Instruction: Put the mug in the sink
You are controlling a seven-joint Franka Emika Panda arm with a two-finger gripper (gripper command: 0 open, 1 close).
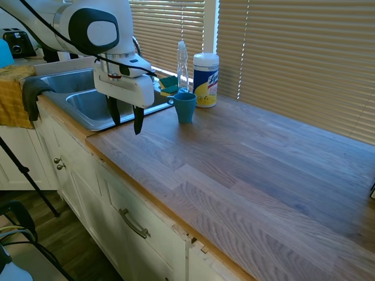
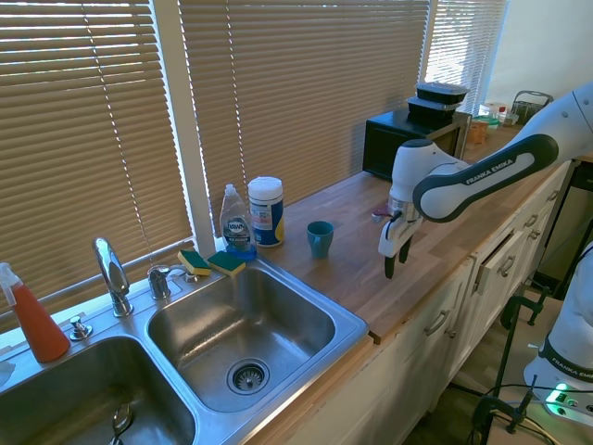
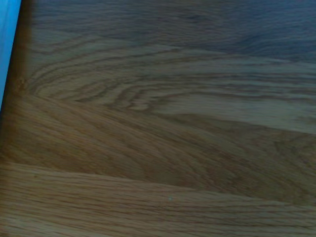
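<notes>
Hovering over the wooden bench (image 1: 246,164) near its front edge, the hand (image 1: 125,121) points straight down with its two dark fingers (image 1: 138,120) spread apart and nothing between them. Bare wood grain fills the wrist view. Further back, the mug (image 1: 185,107) stands upright on the bench, well apart from the hand and just beside the rim of the sink (image 2: 320,306), its handle turned toward the basin. Behind the mug, close to the window blinds, stand a white wipes canister (image 1: 205,79) and a clear soap bottle (image 1: 183,65), with two sponges (image 2: 211,262) next to them.
</notes>
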